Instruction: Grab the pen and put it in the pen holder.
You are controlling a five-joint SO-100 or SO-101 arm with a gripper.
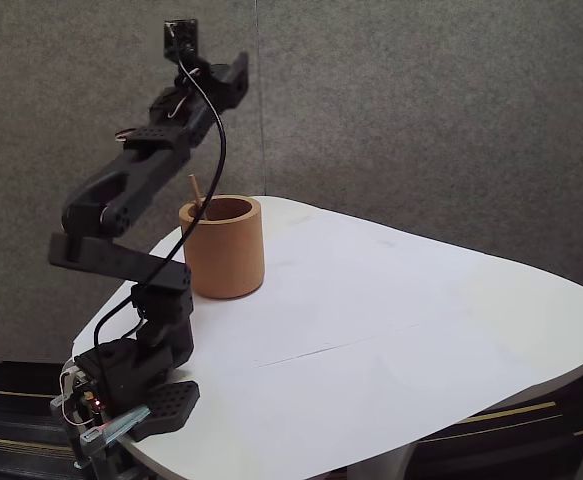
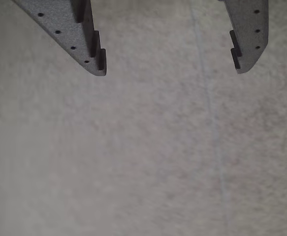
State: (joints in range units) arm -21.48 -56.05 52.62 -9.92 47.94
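The pen (image 1: 195,189) stands tilted in the pen holder (image 1: 223,248), well apart from the spread, empty fingers (image 2: 91,54).

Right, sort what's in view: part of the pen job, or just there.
Job:
- pen, tip poking out of the cup
- cup
- gripper, open and empty

Just there:
- black cable on the arm
- white table
- grey wall

We count one pen holder (image 1: 222,247), one pen (image 1: 196,190) poking out of it, one black robot arm (image 1: 136,215) with one black cable (image 1: 215,150), one white bench (image 1: 371,340), and one claw (image 2: 170,73) with two fingers (image 2: 91,54).
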